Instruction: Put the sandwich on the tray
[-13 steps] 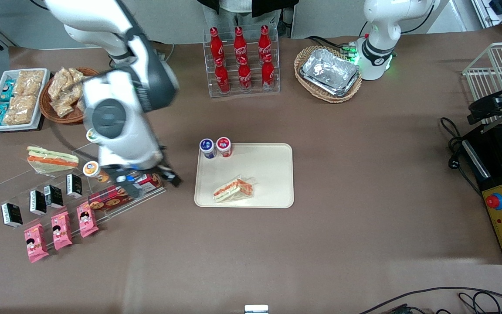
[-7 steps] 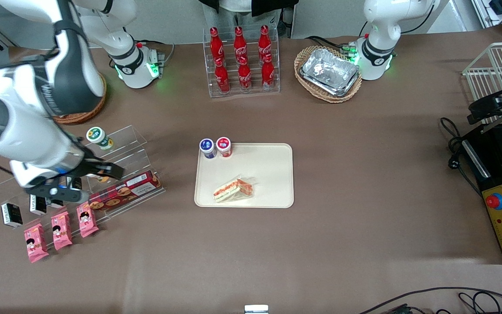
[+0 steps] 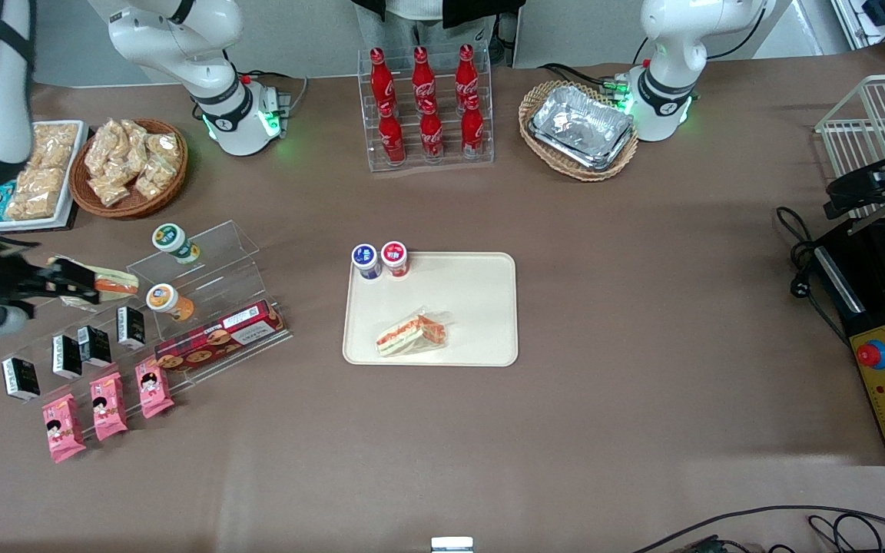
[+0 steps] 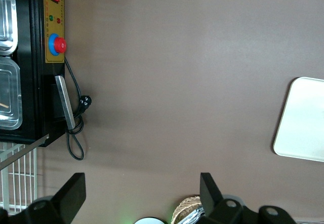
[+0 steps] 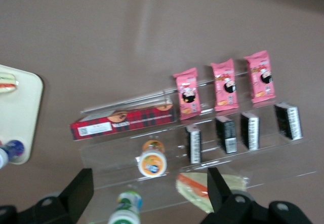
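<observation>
The gripper [image 3: 66, 280] hangs well off toward the working arm's end of the table from the tray [image 3: 488, 307], above the clear display rack [image 3: 204, 269]. Its fingers [image 5: 81, 191] stand wide apart, holding nothing. A sandwich [image 3: 412, 336] lies on the tray.

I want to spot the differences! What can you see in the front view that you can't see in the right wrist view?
Only the front view shows the cola bottles, the basket of foil trays and the whole tray.

Both views show the open gripper from above, hanging over the clear shelf's sandwich.

Both show the pink snack packets, the red cookie box and the sandwich on the tray.
</observation>
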